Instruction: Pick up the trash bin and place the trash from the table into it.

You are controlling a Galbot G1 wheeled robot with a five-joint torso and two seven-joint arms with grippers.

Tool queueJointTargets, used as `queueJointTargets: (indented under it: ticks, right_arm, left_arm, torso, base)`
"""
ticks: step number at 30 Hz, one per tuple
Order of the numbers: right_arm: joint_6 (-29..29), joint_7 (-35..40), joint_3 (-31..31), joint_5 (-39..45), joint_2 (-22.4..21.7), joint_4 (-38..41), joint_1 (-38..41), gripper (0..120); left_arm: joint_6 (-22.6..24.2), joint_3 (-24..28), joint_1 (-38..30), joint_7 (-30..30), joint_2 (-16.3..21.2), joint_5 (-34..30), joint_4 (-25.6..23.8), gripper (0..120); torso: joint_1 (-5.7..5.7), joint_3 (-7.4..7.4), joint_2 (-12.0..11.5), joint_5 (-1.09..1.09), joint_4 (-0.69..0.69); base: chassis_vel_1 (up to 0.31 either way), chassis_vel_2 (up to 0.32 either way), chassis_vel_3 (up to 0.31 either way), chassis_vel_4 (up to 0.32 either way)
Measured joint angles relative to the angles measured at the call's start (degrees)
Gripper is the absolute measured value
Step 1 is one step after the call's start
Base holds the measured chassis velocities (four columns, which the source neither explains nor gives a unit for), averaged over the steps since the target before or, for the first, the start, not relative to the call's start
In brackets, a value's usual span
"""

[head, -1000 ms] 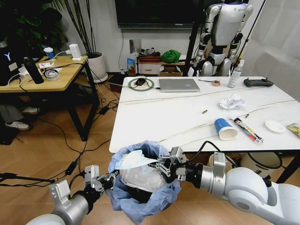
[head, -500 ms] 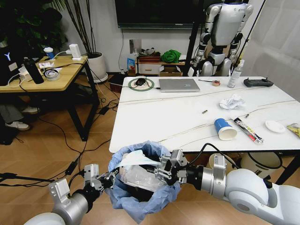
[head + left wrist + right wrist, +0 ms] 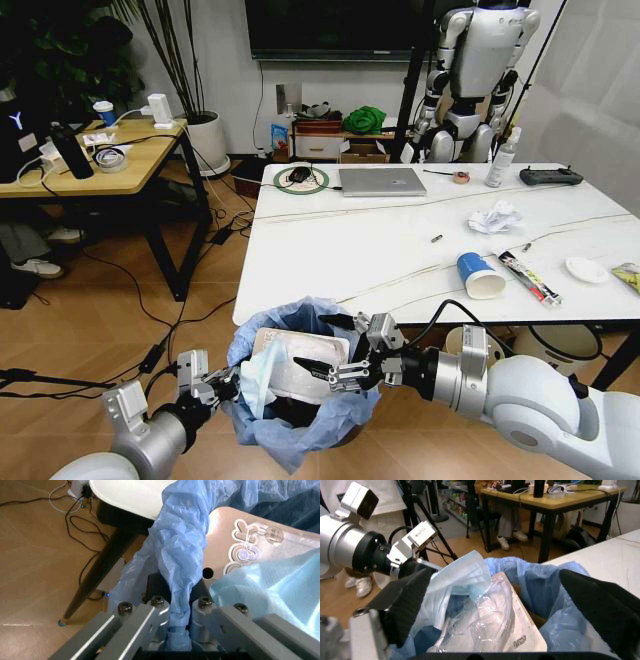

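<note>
We see the left gripper (image 3: 222, 384) pinching the crinkled blue-lined bin (image 3: 300, 440) rim, the right gripper (image 3: 335, 350) spread empty above it.

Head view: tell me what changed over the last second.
The right gripper opened over the trash bin and let go of the light-blue sheet and clear package, which dropped from above the rim into the bag. The left gripper stays clamped on the bin's rim. The blue cup and tissue wad on the table are unmoved.

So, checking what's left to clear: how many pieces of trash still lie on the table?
4, maybe more: tissue wad, blue cup, wrapper, another wrapper at the table's right edge.
</note>
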Motion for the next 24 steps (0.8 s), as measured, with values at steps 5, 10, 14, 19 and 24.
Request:
queueJointTargets:
  ticks: [5, 10, 14, 19, 24]
  right_arm:
    - [0.2, 0.0, 2.2, 1.4, 0.3, 0.1, 0.3, 100]
    - [0.6, 0.4, 5.2, 3.5, 1.4, -0.2, 1.5, 100]
    - [1.0, 4.4, 8.9, 6.4, 6.1, -2.3, 4.0, 100]
    - [1.7, 10.6, 13.0, 6.9, 10.3, -6.0, 4.5, 100]
    - [2.6, 14.6, 17.7, 6.3, 11.9, -8.5, 2.2, 100]
  left_arm:
    - [0.1, 0.0, 0.3, -0.3, -0.1, 0.0, 0.3, 0]
    - [0.1, -0.1, 0.9, -0.4, -0.3, 0.1, 0.5, 0]
    - [0.1, -0.4, 2.1, -0.4, -0.5, 0.3, 0.5, 0]
    - [0.1, -0.5, 3.1, -0.4, -0.4, 0.7, 0.6, 0]
    - [0.1, -0.8, 3.6, -0.6, -0.8, 0.8, 0.6, 0]
  torso:
    - [0.0, 0.0, 0.0, 0.0, 0.0]
    - [0.0, 0.0, 0.0, -0.01, -0.01]
    - [0.0, 0.0, 0.0, 0.0, 0.01]
    - [0.0, 0.0, 0.0, 0.01, 0.02]
    - [0.0, 0.0, 0.0, 0.0, 0.0]
  base:
    - [0.0, 0.0, 0.0, 0.0]
    - [0.0, 0.0, 0.0, 0.0]
    - [0.0, 0.0, 0.0, 0.0]
    - [0.0, 0.0, 0.0, 0.0]
    - [0.0, 0.0, 0.0, 0.0]
